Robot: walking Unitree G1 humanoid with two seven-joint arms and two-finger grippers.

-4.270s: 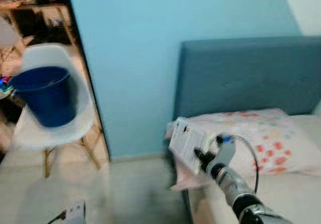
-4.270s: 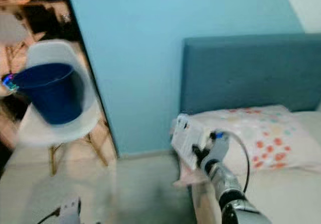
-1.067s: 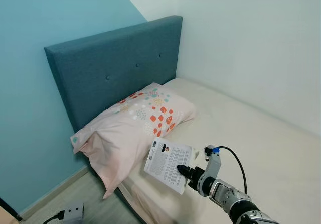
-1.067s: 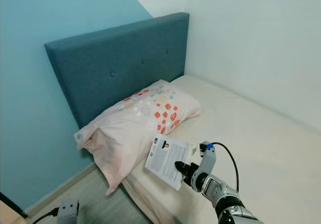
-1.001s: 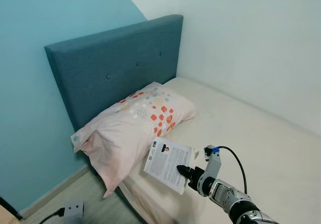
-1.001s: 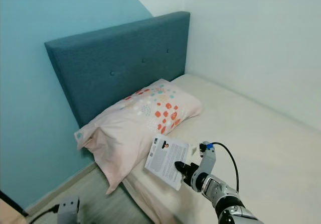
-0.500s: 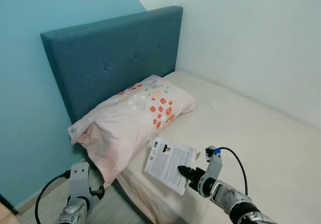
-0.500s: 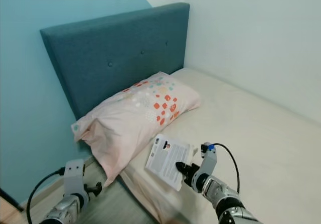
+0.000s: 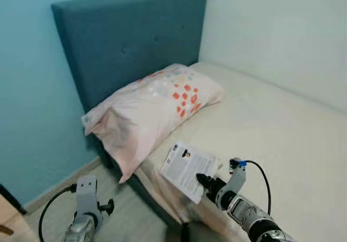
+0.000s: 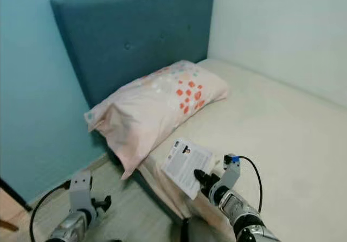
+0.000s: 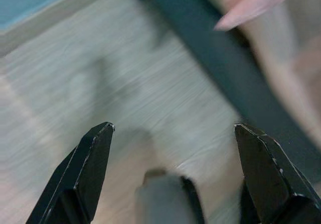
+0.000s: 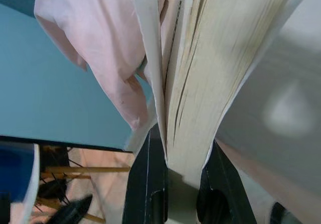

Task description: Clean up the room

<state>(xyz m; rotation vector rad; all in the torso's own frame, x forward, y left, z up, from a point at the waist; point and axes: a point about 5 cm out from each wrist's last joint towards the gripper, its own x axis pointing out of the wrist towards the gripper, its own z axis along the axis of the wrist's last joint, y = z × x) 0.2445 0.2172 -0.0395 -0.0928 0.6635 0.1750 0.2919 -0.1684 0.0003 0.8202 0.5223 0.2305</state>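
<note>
While the right claw (image 9: pixel 203 180) clamps a book (image 9: pixel 187 169), the left claw (image 11: pixel 170 148) gapes over floor (image 11: pixel 110 88).

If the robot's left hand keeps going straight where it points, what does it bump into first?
Probably the pale wooden floor. The left end effector, fingers open, points down at the boards beside the dark blue bed frame. Nothing lies between, though depth is hard to judge.
</note>
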